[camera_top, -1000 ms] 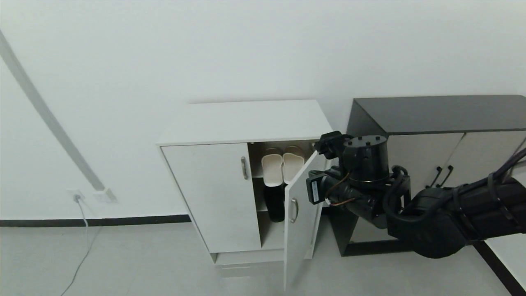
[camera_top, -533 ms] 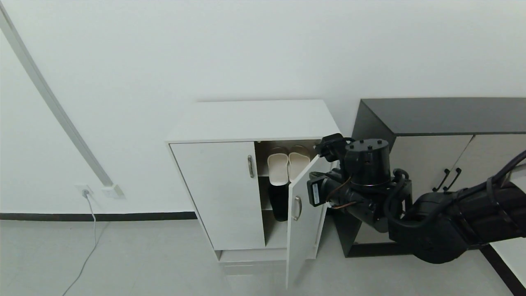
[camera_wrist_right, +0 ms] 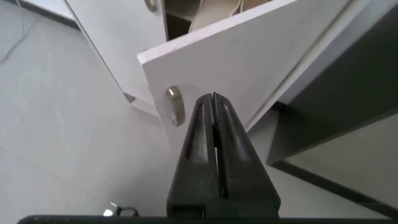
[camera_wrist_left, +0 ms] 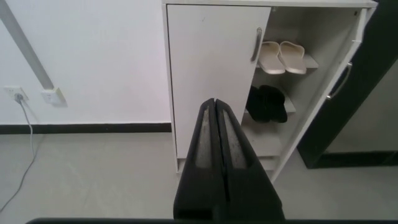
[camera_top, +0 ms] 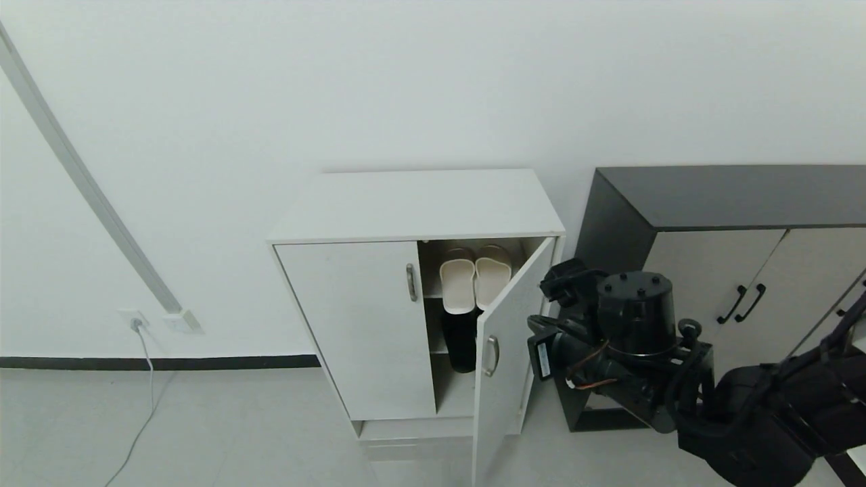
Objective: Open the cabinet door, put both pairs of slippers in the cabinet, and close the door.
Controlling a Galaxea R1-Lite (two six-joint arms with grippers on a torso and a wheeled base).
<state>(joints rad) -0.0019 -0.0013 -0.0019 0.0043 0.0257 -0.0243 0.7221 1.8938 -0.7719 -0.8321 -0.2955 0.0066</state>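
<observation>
Head view, cabinet [camera_top: 413, 203]: stood at centre frame, its door [camera_top: 504, 365] partly open at lower centre.
Head view, slippers: the beige slippers [camera_top: 473, 284] lay above the black slippers [camera_top: 461, 341], both pairs inside the cabinet, so only the closing appeared to be left.
Head view, right gripper [camera_top: 558, 281]: hung right of centre, just beside the door's outer face, probably placed to push it shut. Contact could not be told.
Left wrist view, left gripper [camera_wrist_left: 215, 102]: fingers pressed together on nothing, held well apart from the cabinet, apparently idle.
Right wrist view, right gripper [camera_wrist_right: 213, 98]: fingers together and empty, near the door handle [camera_wrist_right: 176, 104]. The closed tip probably served as a blunt pusher.
</observation>
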